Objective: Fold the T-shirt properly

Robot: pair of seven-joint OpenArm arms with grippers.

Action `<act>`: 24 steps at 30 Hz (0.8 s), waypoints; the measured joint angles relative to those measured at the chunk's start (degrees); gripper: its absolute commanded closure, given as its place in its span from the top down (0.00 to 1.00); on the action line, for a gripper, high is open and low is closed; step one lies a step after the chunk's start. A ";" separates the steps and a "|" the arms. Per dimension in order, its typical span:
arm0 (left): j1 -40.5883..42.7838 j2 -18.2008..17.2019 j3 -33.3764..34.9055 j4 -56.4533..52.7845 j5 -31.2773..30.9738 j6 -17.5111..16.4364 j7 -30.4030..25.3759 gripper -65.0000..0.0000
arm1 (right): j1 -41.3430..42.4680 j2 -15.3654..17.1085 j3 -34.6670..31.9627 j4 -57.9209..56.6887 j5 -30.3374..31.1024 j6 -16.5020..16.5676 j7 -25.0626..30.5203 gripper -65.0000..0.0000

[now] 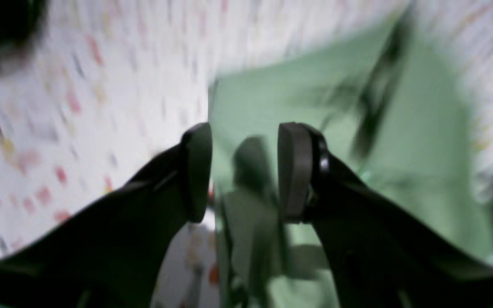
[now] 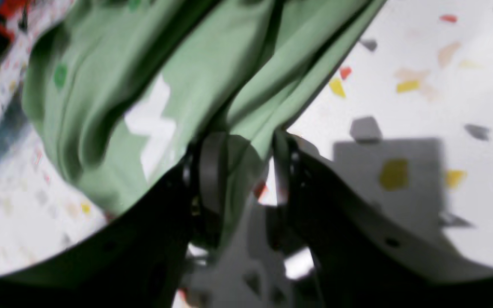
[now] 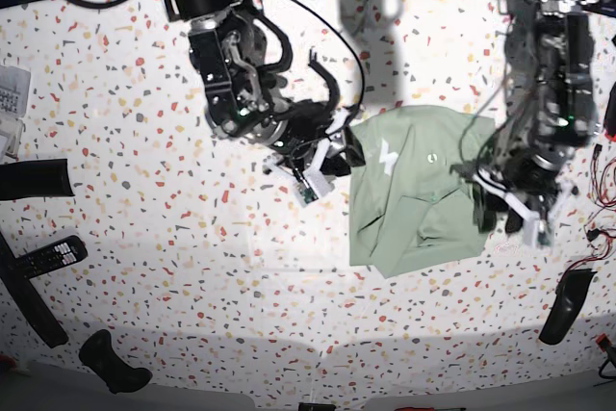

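Note:
The pale green T-shirt [image 3: 414, 194] lies partly folded and creased on the speckled table, right of centre, with its white zigzag logo [image 3: 387, 157] and a small round mark [image 3: 432, 156] facing up. My right gripper [image 3: 327, 159] is at the shirt's left edge. In the right wrist view the right gripper [image 2: 246, 167] has its jaws apart, with the edge of the shirt [image 2: 212, 72] lying between the fingertips. My left gripper [image 3: 513, 214] is at the shirt's right edge. In the blurred left wrist view the left gripper [image 1: 244, 171] is open and empty above the shirt [image 1: 422, 128].
A remote control [image 3: 53, 255] and long black objects [image 3: 34, 180] lie at the left. A black object [image 3: 111, 361] sits at the front left and another [image 3: 563, 307] at the front right. Loose cables [image 3: 602, 190] hang at the right edge.

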 measured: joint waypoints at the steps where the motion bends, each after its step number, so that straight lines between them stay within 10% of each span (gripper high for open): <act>1: 0.00 -0.92 0.04 1.97 -2.27 0.00 -0.04 0.35 | -0.24 -0.02 0.90 1.79 0.02 0.02 -0.81 0.28; 24: 22.93 -3.43 -6.03 23.43 -0.28 1.60 8.63 0.35 | -24.74 3.85 22.14 49.37 13.40 2.47 -23.56 0.28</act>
